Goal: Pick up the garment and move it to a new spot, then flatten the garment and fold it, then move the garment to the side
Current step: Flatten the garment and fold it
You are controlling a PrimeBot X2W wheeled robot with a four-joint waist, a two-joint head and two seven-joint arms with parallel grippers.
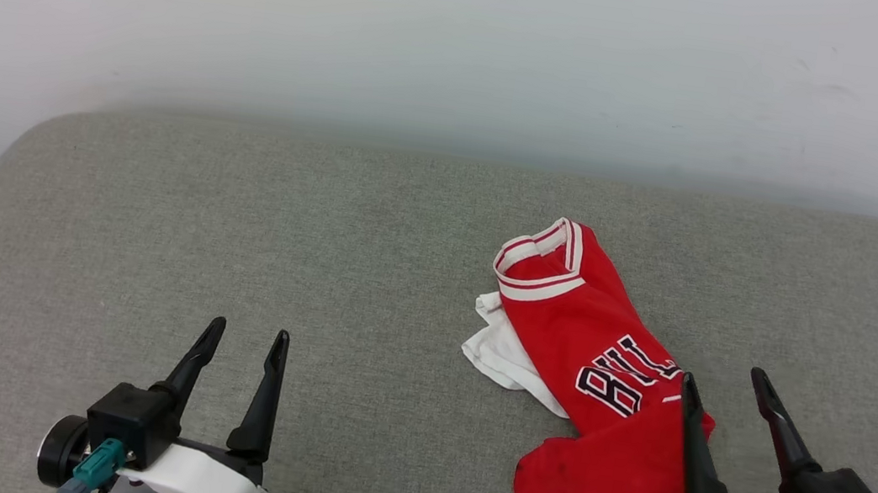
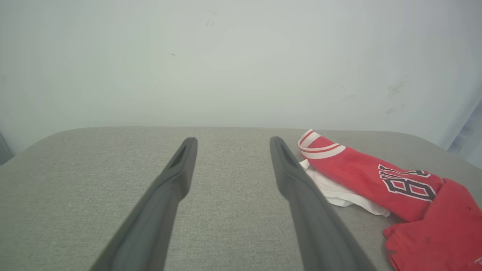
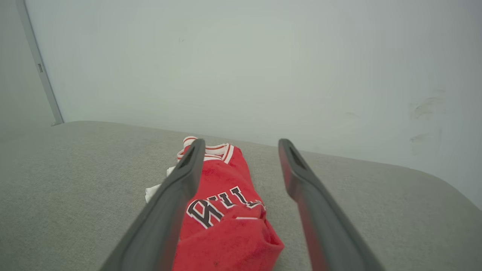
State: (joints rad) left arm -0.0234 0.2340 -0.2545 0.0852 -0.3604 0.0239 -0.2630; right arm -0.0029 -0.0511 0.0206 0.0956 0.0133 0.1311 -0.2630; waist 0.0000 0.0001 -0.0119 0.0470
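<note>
We see the red Bulls jersey (image 1: 601,370) lying crumpled on the grey fabric surface (image 1: 239,220), right of centre. Its striped collar points twd the wall (image 1: 467,30) and a white sleeve pokes out on its left. Our right gripper (image 1: 724,377) is at its near-right edge, jaws wide apart & empty. Our left gripper (image 1: 249,330) is likewise spread w/ nothing held, well apart from it.

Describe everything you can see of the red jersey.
The red jersey lies crumpled on the grey fabric surface, right of centre. Soft knit, striped red-and-white collar trim at the far end, a white sleeve poking out left, black white-edged letters partly folded under. The open right tool hovers by its near part.
</note>
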